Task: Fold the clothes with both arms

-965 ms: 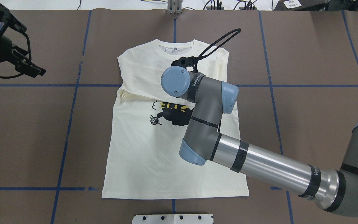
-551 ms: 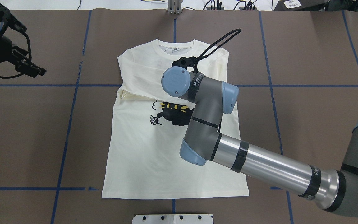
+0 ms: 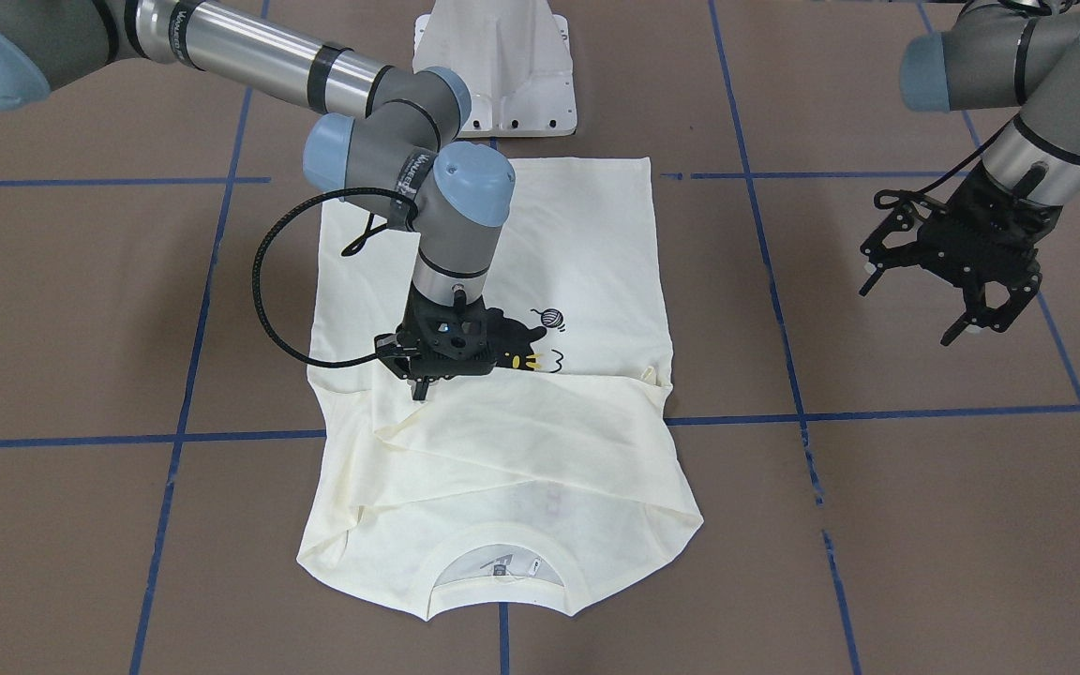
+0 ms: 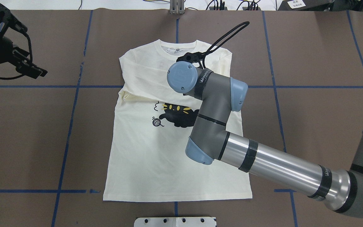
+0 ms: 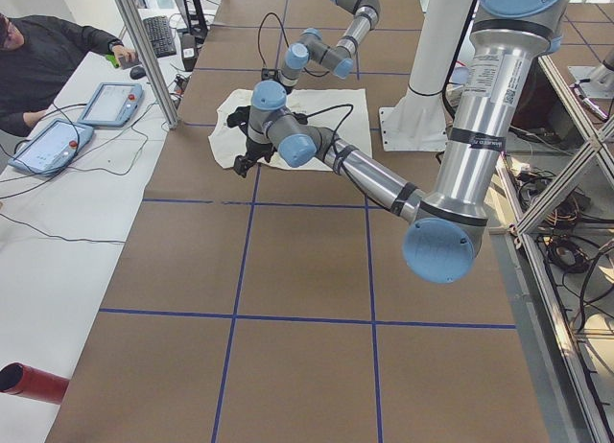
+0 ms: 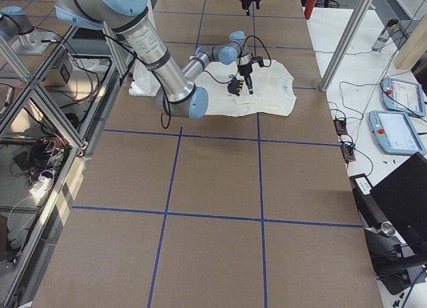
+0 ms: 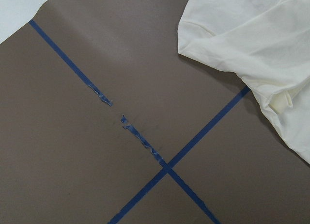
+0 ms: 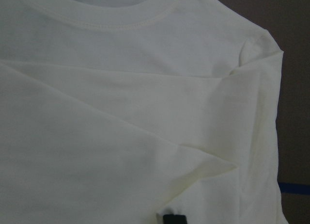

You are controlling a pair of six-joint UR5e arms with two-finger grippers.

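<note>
nearest the robot, just beyond the white base plate [image 4: 175, 221], the hem [image 4: 175, 196] of the t-shirt [image 4: 140, 157] lies straight and flat on the brown table [image 4: 310, 56], print side up. the shirt sits in the middle of the table, its body spread smooth and its collar pointing away from the robot. further in, the black cat print [image 4: 175, 115] is partly hidden under the right arm [image 4: 273, 168], which reaches in over the shirt. the right hand [image 3: 429, 377] points down just over the chest, at the edge of the folded sleeves [image 3: 540, 427]. i cannot tell whether its fingers are parted or closed, nor whether they touch the cloth, since only one fingertip shows. both sleeves look to be laid across the chest already, a bit wrinkled at the shoulder on the robot's right. beyond them is the collar [image 4: 178, 48]. off to the far left, well clear of the shirt, the left hand [image 3: 910, 309] hangs above bare table with its fingers spread, holding nothing

to my mind the step is settling the sleeve fold before the body gets folded. to do it well, the right hand should draw the sleeve out toward the shirt's edge on the robot's right. then both hands should take matching corners, level with each other, so the fold lands square
</note>
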